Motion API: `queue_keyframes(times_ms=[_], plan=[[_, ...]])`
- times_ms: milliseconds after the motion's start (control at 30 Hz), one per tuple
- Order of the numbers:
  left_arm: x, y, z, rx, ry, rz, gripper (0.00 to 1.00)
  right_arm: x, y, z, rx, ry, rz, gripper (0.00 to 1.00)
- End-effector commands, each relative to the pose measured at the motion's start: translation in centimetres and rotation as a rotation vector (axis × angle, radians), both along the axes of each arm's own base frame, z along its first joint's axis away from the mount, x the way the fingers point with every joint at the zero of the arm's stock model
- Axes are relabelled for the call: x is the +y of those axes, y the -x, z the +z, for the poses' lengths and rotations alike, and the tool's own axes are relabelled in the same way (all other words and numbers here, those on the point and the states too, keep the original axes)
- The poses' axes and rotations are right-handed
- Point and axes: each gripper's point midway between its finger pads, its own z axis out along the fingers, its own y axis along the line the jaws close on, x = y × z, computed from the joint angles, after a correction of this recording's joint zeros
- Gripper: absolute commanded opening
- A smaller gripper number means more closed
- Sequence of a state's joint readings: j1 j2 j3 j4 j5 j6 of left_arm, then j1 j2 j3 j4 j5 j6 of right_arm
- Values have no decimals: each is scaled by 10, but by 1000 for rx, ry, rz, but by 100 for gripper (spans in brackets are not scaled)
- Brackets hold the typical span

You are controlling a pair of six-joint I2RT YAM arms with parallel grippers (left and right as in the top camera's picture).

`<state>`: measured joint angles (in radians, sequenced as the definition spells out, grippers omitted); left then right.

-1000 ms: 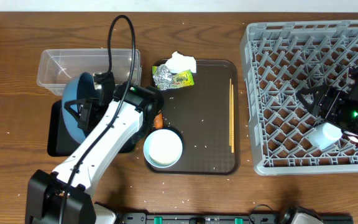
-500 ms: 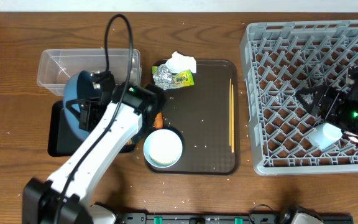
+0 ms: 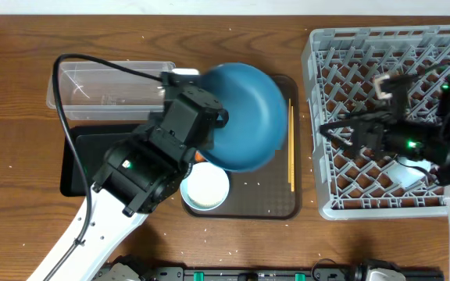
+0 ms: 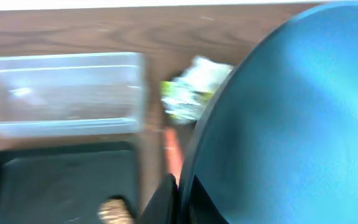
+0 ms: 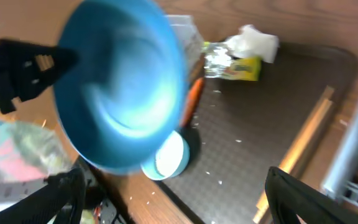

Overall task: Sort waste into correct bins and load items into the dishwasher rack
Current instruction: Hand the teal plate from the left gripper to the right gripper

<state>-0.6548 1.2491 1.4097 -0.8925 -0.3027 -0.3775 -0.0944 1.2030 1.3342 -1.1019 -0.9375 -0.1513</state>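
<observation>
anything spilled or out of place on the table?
Yes: loose white rice is scattered across the brown serving tray and onto the wooden table. The dark-blue plate hangs tilted above the tray, but the left claw grips its rim.

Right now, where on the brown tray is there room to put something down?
Free tray lies between the bowl and the chopsticks. The plate hangs over the middle. The far left corner is crowded: tissue, foil, wrapper, carrot.

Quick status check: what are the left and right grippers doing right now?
Left gripper: shut on the dark-blue plate, gripped at its rim.
Right gripper: open, nothing between its jaws.
</observation>
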Motion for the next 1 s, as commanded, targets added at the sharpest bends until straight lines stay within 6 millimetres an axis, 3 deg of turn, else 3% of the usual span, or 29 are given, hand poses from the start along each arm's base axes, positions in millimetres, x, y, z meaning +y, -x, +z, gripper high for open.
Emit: queue_keyframes(times_ms=[0,100,267,300,367,400,433,533,600,633,700,767,800,867,967], plan=[[-43,16,4,64,138,-232,6,20,6,7,-54,3,91,86],[-54,19,9,60,180,-274,6,22,0,-4,-70,101,77,82],[-65,25,18,27,197,-316,6,4,-19,-30,-23,288,-69,67],[-68,27,21,17,203,-327,6,2,-22,-33,-10,303,-96,57],[-73,30,27,-1,213,-346,7,3,-25,-34,2,297,-110,9],[-75,31,28,-7,217,-353,6,4,-26,-33,5,283,-111,1],[-77,31,31,-16,222,-360,6,6,-27,-31,1,272,-110,1],[-81,32,36,-34,235,-369,17,5,-31,-25,-35,274,-122,1],[-81,31,37,-40,238,-369,53,-9,-41,-22,-72,324,-194,1],[-81,31,37,-41,239,-369,60,-28,-51,-22,-83,384,-302,1],[-79,31,39,-49,236,-364,83,-85,-70,-17,-97,541,-621,1],[-77,33,41,-54,234,-365,95,-146,-74,-3,-129,703,-964,1],[-76,34,43,-58,234,-367,99,-168,-72,5,-150,772,-1081,1],[-72,39,47,-72,228,-378,98,-213,-57,28,-196,956,-1336,1],[-65,45,55,-95,230,-388,98,-248,-39,50,-223,1100,-1569,1]])
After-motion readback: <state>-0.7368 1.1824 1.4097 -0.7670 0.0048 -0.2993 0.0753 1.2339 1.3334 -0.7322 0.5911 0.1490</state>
